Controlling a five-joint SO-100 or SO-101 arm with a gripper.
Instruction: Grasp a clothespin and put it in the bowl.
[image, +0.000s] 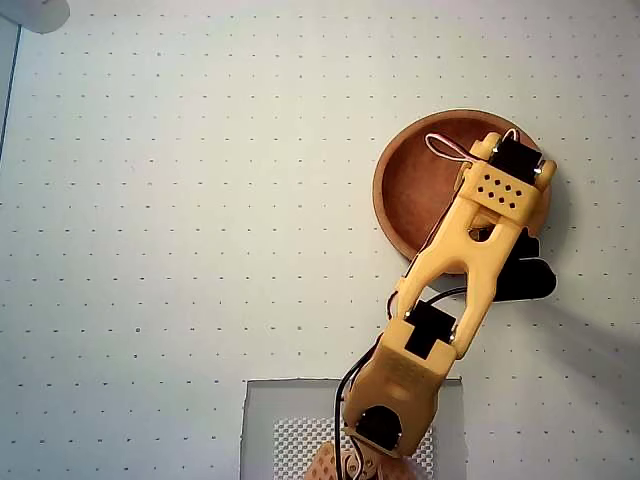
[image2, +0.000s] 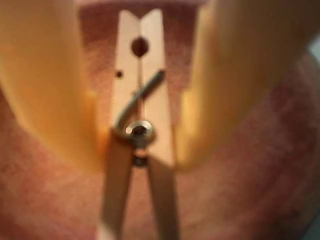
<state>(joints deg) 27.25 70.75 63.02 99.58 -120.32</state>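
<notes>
In the wrist view my gripper (image2: 140, 161) has its two yellow fingers (image2: 45, 85) shut on the clothespin (image2: 150, 100). The clothespin is pale wood with a metal coil at its middle, held lengthwise between the fingers. Right below it is the reddish-brown inside of the bowl (image2: 240, 190). In the overhead view the bowl (image: 420, 180) sits right of centre. My yellow arm (image: 470, 250) reaches over its right half. The wrist hides the fingers and the clothespin there.
The table (image: 200, 200) is white with a grid of small dots. A grey mat (image: 265, 420) lies at the bottom edge under the arm's base (image: 385, 420). A white rounded object (image: 35, 12) shows in the top left corner.
</notes>
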